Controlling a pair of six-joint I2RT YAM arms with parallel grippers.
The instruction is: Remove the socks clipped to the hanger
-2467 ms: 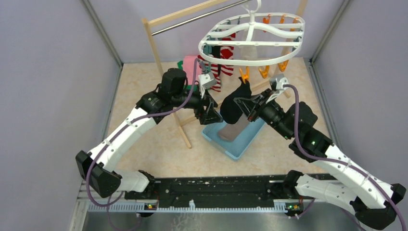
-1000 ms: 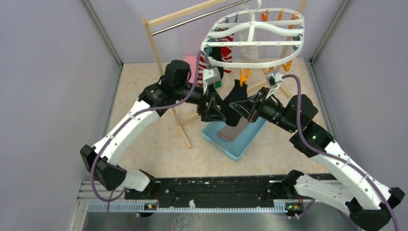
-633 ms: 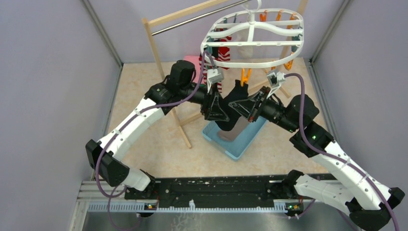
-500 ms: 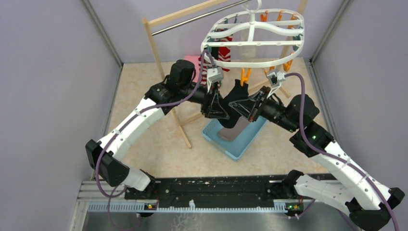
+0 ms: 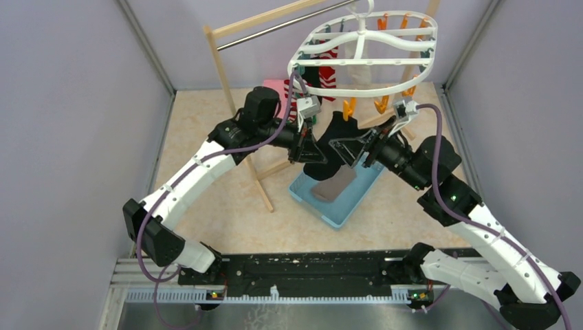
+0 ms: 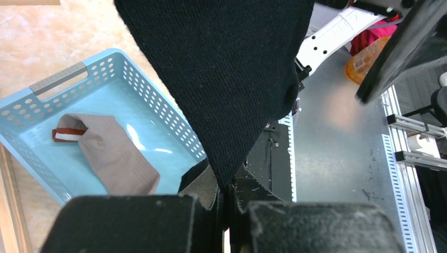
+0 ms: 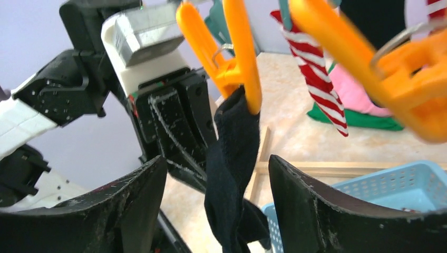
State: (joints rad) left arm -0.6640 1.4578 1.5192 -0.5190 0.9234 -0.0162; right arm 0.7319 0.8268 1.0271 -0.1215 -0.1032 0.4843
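Black sock (image 5: 336,141) hangs from orange clip (image 7: 240,58); our L gripper (image 6: 227,204) pinches its lower tip, R gripper (image 7: 216,168) open astride it; next we'd tug it free.

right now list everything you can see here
hanger: one, white, hanging by the rack's bar
clips: several, orange, on the hanger's rim
black sock: one, clipped at the near rim
striped socks: seemingly two, red-white, clipped on the left side
white sock: one, clipped further back
basket: one, light blue, below the black sock
tan sock: one, inside the basket
rack: one, pale wood, at the back
pink cloth: one, atop the green cloth
green cloth: one, behind the rack
left end effector: black, shut on the black sock's toe
right end effector: black, open, straddling that sock
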